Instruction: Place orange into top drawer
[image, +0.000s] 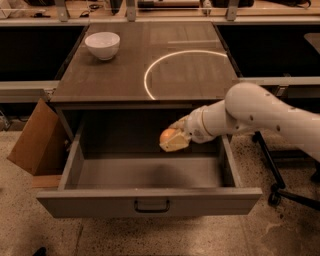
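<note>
The top drawer (150, 200) is pulled fully open, grey, with a dark bar handle at the middle of its front panel. Its inside floor is bare. My gripper (172, 140) hangs over the open drawer, right of its middle and above the floor, reaching in from the right on a white arm. It is shut on the orange (167, 135), whose round orange skin shows between the pale fingers.
A white bowl (102, 45) stands at the back left of the brown tabletop (110, 80), which has a white arc painted on it. A brown cardboard box (35, 140) leans against the drawer's left side. A chair base with wheels (275, 195) stands at the right.
</note>
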